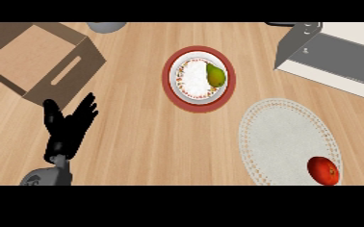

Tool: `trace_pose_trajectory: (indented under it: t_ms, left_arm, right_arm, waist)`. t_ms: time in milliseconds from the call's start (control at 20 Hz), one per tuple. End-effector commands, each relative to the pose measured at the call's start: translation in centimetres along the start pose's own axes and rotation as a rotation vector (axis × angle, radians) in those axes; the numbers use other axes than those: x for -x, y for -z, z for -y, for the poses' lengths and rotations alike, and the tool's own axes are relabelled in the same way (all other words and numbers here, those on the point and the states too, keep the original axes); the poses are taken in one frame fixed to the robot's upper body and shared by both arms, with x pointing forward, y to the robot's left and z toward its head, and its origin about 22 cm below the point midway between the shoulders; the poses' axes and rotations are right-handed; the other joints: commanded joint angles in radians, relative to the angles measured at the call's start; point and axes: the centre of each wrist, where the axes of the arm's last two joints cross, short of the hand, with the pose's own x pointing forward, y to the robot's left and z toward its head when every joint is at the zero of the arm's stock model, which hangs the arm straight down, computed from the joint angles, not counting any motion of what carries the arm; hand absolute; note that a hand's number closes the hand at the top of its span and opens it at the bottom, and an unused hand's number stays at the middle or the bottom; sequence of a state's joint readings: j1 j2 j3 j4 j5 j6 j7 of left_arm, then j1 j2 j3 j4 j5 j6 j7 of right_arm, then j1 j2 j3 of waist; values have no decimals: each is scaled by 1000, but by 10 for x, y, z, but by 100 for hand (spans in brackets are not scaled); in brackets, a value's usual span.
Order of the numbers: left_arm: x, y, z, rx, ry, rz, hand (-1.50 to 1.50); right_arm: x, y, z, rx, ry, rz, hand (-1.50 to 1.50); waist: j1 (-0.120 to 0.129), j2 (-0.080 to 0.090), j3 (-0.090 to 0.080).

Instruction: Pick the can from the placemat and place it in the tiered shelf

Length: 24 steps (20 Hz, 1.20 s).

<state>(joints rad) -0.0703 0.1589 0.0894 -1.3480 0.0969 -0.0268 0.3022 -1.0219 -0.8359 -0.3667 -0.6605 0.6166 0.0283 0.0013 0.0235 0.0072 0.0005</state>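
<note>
A red can (323,170) stands on the near right part of a pale oval placemat (284,139), close to the view's lower right edge. The grey metal tiered shelf (320,53) sits at the upper right, well beyond the placemat. My left hand (65,130) shows at the lower left, open with its fingers pointing up, far from the can and holding nothing. My right hand is out of view.
A white plate (192,79) bearing a green pear (216,75) rests on a red round mat (171,89) at the centre. An open cardboard box (43,60) occupies the upper left. A grey rounded object (107,26) peeks in at the top.
</note>
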Motion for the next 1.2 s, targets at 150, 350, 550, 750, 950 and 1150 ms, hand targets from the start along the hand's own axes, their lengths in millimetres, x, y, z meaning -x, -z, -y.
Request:
trace_pose_trajectory:
  t_ms: [150,350,550,750,950,1150]
  left_arm:
    - [15,-5,-3,-9,-15,-2,0]
    - [-21,4,-11,-5,7,4,0]
    - [1,-4,-9,-13,-12,-1,0]
    - [3,0,11,-3,-20,0,0]
    - [20,-8,-5,-12,-9,10,0]
    - [10,-1,-6,-13,-18,-17,0]
  right_arm:
    - [-5,6,23,-11,2,43,150]
    - [15,2,2,-43,-61,27,150]
    - [8,8,10,87,202,-61,-150]
    - [17,7,12,119,348,-72,-150]
    - [4,13,35,130,517,-91,-150]
    - [11,12,50,167,656,-107,-150]
  waist:
    - [-9,-5,-1]
    - [-10,-3,0]
    - [-7,-4,0]
    - [-10,-2,0]
    - [-2,-2,0]
    - [-11,-3,0]
